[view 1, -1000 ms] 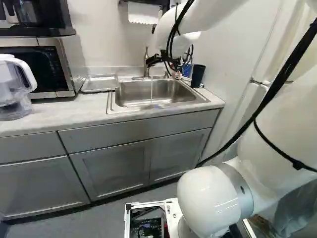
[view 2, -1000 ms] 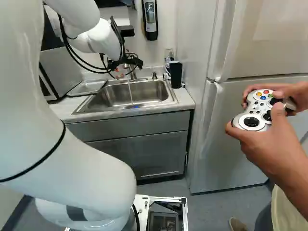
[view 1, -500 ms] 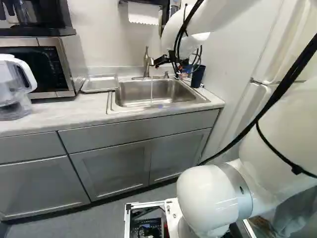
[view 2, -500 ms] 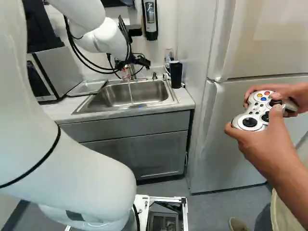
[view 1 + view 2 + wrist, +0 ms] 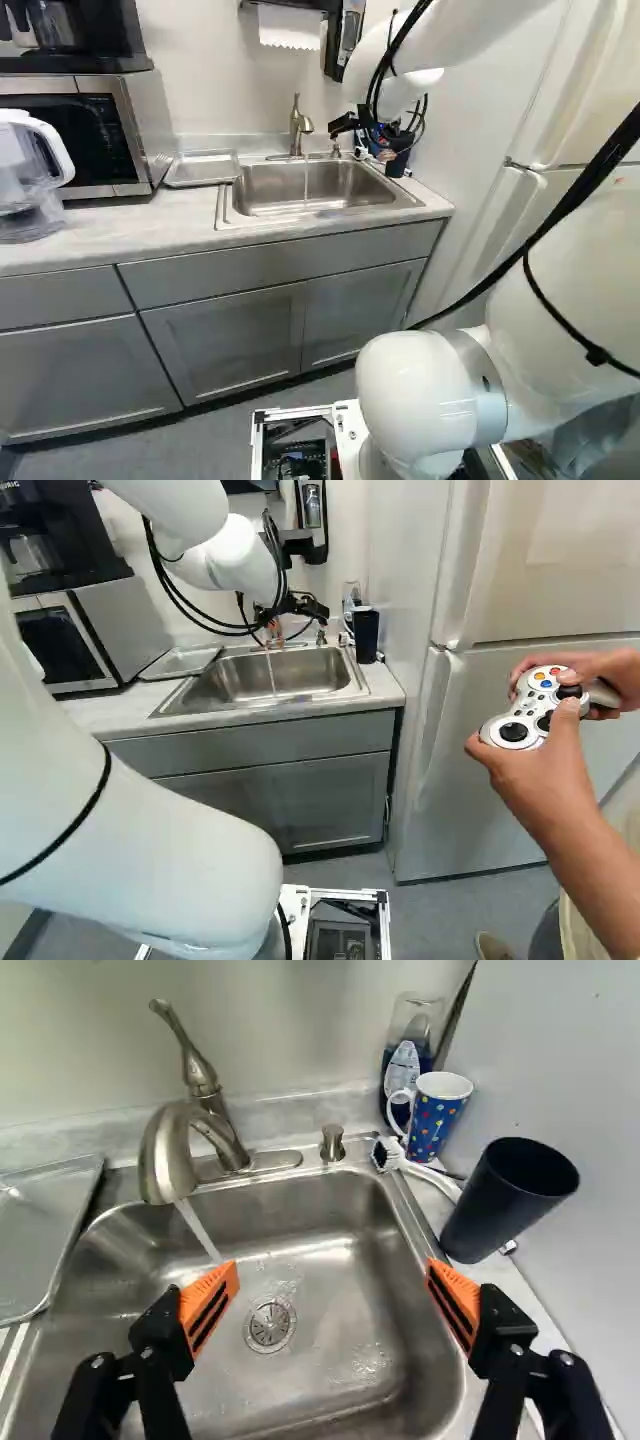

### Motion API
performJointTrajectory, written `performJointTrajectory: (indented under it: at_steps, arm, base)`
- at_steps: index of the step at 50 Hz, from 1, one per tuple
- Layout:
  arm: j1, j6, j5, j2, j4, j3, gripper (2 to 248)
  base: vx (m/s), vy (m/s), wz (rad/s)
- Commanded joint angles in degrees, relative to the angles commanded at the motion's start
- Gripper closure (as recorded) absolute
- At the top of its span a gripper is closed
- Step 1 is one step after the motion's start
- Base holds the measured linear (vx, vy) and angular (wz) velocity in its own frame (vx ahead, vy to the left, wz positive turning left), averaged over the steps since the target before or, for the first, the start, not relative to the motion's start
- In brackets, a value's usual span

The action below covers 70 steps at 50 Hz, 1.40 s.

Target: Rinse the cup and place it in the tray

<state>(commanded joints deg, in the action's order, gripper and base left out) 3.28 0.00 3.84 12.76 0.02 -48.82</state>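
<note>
Over the sink [image 5: 340,1260], the claw [image 5: 290,620] hangs with its two fingers spread wide apart. Water [image 5: 200,1228] runs from the tap [image 5: 168,1160] down into the sink, near the drain [image 5: 270,1324]. On the counter [image 5: 100,225], on one side of the sink, stand a blue spotted mug [image 5: 436,1118] and, nearer the claw, a black cup [image 5: 505,1195], both upright; which of them is the cup to rinse, I cannot tell. A brush [image 5: 383,1152] sits just beside the mug, and a bottle [image 5: 412,1035] is behind it. On the sink's other side, the metal tray [image 5: 30,1235] rests on the counter, with a microwave [image 5: 125,130] just beside it
</note>
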Motion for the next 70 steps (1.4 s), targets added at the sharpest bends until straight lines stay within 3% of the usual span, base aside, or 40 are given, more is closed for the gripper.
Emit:
performJointTrajectory:
  at_steps: [31,60,70]
  arm:
    - [6.17,0.00,0.00,0.81,3.40,0.72,3]
    - [11.37,0.00,-0.01,-4.59,9.75,-2.23,3]
    - [11.63,0.00,-0.54,-6.34,12.00,-2.58,3]
  base:
    - [0.000,0.000,0.000]
    - [0.000,0.000,0.000]
    - [0.000,0.000,0.000]
